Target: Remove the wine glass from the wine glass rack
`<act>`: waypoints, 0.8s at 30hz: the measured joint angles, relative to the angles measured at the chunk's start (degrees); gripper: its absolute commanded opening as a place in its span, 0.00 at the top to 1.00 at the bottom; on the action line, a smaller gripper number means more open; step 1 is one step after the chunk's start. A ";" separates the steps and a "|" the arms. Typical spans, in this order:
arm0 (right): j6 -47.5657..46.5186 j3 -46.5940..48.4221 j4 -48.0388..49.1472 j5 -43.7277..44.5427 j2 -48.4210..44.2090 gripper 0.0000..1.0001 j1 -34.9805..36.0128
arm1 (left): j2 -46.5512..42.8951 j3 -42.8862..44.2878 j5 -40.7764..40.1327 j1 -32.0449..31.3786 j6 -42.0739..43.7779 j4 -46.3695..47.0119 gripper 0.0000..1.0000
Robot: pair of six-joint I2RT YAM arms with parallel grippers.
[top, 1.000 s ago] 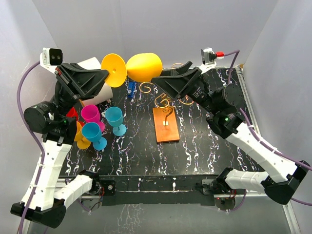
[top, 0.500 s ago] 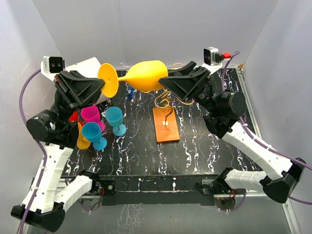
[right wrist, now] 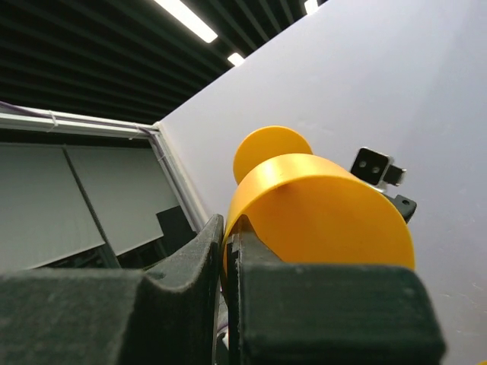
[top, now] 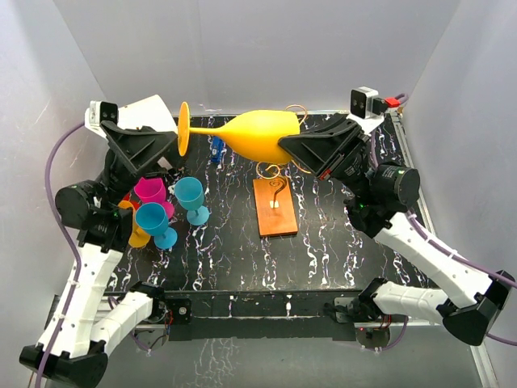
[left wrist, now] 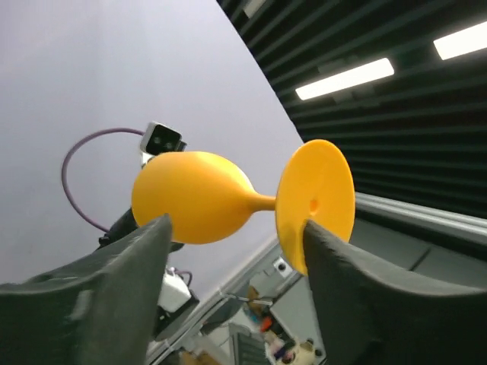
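1. Glass (top: 258, 136): yellow-orange, smooth, matte, plastic-looking. It has an egg-shaped bowl, a thin short stem and a flat round foot w/ a small dimple at centre.
2. The glass lies sideways in the air above the far half of the desk (top: 226, 242), foot toward the left edge, mouth toward the right edge.
3. Right end effector (top: 284, 145): black fingers squeezed narrow on the bowl's rim. The wrist view shows the rim wall pinched in the thin gap btw. them.
4. Left end effector (top: 176, 144): fingers spread wide at the foot end. In its wrist view the stem sits across the gap and the foot's edge overlaps one finger (left wrist: 380, 304). Whether they touch, can't tell.
5. Rack (top: 275, 212): thin gold wire w/ curled scrolls on a rectangular orange-brown wood base. It stands near desk centre, a bit toward the far edge. The bowl hides part of the scrolls in the top view, so glass-to-wire contact can't be judged there.
6. Desk: black, glossy, w/ white marble-like veins.
7. Near the left edge, under the left arm, a tight upright cluster: pink goblet (top: 149, 190), teal goblet (top: 190, 194), 2nd teal goblet (top: 152, 218), and a yellow goblet (top: 137, 236) partly hidden by the arm.
8. Blue item (top: 216, 149) near the far edge, btw. cluster and rack. Too small to tell what it is.
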 measured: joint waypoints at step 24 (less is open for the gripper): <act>-19.52 0.09 -29.81 6.10 -2.08 1.00 0.04 | -15.28 35.89 -47.89 0.00 62.75 -99.12 0.01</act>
